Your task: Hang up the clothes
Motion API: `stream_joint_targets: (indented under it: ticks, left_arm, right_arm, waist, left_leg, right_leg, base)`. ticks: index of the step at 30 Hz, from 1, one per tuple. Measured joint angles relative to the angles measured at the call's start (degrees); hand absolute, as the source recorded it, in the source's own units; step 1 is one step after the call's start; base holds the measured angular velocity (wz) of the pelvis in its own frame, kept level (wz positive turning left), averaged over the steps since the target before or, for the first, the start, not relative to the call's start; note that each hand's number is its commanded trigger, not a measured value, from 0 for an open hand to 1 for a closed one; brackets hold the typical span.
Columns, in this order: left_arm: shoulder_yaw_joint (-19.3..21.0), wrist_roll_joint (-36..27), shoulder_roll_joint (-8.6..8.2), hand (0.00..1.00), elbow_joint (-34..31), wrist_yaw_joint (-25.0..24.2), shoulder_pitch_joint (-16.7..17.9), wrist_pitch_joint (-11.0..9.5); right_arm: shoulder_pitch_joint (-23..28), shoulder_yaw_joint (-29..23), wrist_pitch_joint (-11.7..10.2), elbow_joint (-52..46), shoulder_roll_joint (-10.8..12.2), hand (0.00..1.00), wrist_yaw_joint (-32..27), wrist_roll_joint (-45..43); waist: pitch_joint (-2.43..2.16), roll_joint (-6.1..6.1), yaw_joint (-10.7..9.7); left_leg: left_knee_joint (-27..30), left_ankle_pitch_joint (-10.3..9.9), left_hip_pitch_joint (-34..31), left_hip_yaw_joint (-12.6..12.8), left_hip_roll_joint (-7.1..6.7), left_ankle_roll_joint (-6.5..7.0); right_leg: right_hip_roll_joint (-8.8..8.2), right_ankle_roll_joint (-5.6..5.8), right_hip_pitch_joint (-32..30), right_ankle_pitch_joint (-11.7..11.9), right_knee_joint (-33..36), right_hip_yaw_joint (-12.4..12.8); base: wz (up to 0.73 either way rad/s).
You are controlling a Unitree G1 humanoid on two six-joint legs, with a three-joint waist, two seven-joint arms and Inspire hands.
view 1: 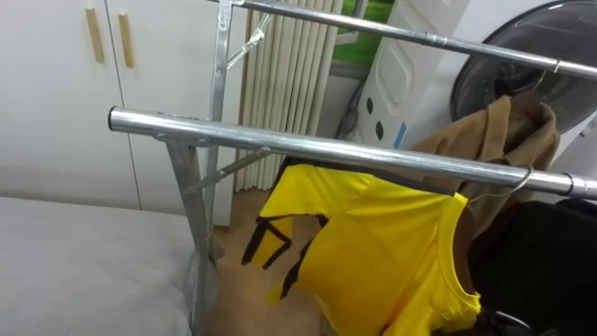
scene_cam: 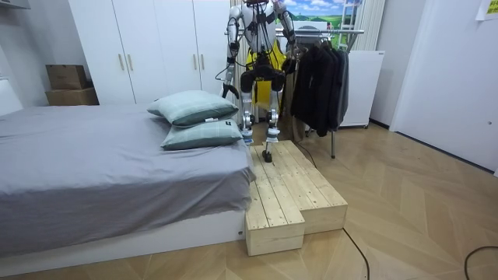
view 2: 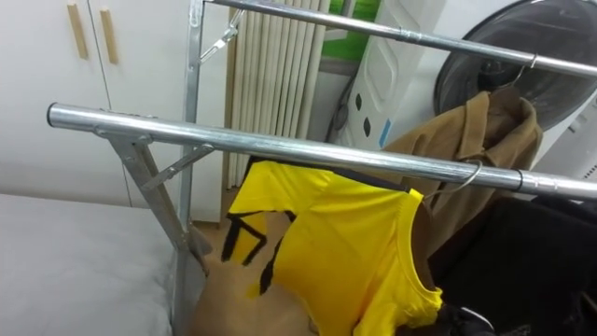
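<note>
The yellow short-sleeved T-shirt (view 1: 373, 252) hangs by a wire hanger hook (view 1: 520, 179) on the near steel rail (view 1: 280, 142), up, ahead and rightward of the fingers. The right hand (scene_cam: 291, 68) looks nearer than the left hand (scene_cam: 226, 90). The left hand's fingers are apart; I cannot tell whether the right hand's are apart or curled. The rail runs left to right, bare to the left, with a brown coat (view 1: 504, 131) crowding the right.

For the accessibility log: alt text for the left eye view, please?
A yellow T-shirt hangs on a hanger from the near steel rail of a clothes rack. Behind it to the right a brown coat hangs from the farther rail, with white cupboard doors at left.
</note>
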Motion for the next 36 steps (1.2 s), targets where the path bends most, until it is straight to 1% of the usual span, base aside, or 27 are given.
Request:
stream_joint_targets:
  ticks: [12,16,22,25,26,30,34,36]
  left_arm:
    - [0.0,0.6,-0.06,0.00,0.0,-0.2,-0.3,0.0]
    - [0.0,0.7,-0.26,0.00,-0.1,-0.4,-0.3,0.0]
    - [0.0,0.7,-0.52,0.00,-0.8,-1.7,-0.2,-0.2]
    - [0.1,0.7,-0.45,0.00,-0.7,-1.6,-0.3,-0.2]
    - [0.1,0.7,-0.48,0.00,-0.7,-1.6,-0.4,-0.3]
    - [0.2,0.7,-0.46,0.00,-0.8,-1.3,-0.5,-0.6]
    - [0.8,0.6,-0.39,0.00,-0.9,-1.2,-0.5,-0.6]
    - [0.8,0.7,-0.40,0.00,-1.3,-1.2,-0.6,-0.7]
  right_arm:
    - [0.0,0.0,0.0,0.0,0.0,0.00,-2.3,-0.1]
    - [0.0,0.0,-0.1,-0.1,0.0,0.00,-2.9,-2.1]
    - [-0.1,-0.1,-0.4,-1.0,0.0,0.00,-5.1,-2.7]
    - [-0.9,-0.2,-0.5,-4.2,0.0,0.00,-6.2,-3.5]
    - [-1.7,-0.2,-0.7,-4.6,-0.1,0.00,-6.9,-3.5]
    - [-2.2,-0.2,-0.6,-6.6,-0.1,0.00,-8.8,-3.4]
    - [-2.2,-0.5,-0.6,-13.0,-0.1,0.00,-10.5,-3.3]
    - [-2.2,-0.5,-0.7,-15.9,-0.1,0.00,-11.3,-3.2]
  waist:
    - [0.00,0.01,0.0]
    - [-0.01,0.08,0.1]
    - [-0.06,0.84,1.2]
    - [-0.12,1.46,1.2]
    - [0.01,1.73,1.1]
    - [0.02,2.25,1.1]
    - [-0.36,2.75,0.8]
    - [-0.41,2.83,0.4]
  left_leg:
    - [0.0,0.0,0.0,0.0,-0.02,0.00]
    - [0.0,0.0,0.0,0.0,-0.02,0.00]
    - [0.0,0.0,-0.1,0.0,-0.14,0.00]
    - [0.1,0.0,-0.4,0.1,-0.27,0.01]
    - [0.1,0.0,-0.5,0.2,-0.29,0.01]
    - [0.1,0.0,-0.5,1.0,-0.31,0.01]
    - [0.2,0.0,-1.0,1.9,-0.35,0.01]
    - [0.2,0.0,-1.0,1.9,-0.34,-0.02]
  right_leg:
    - [-0.07,0.00,0.0,0.0,0.0,-0.2]
    - [-0.09,0.01,0.0,0.0,0.0,-0.3]
    - [-0.02,0.01,-0.3,0.0,0.2,0.2]
    - [0.01,0.04,-1.2,0.0,1.1,0.8]
    - [0.02,0.05,-1.4,0.0,1.2,1.0]
    - [0.12,0.05,-2.0,0.0,2.0,1.4]
    - [0.32,0.05,-3.3,0.0,3.0,2.4]
    - [0.34,0.05,-3.3,0.0,3.1,2.5]
  base:
    - [0.00]
    - [0.00]
    - [-0.04]
    - [-0.12]
    - [-0.10]
    - [-0.10]
    - [-0.14]
    - [-0.04]
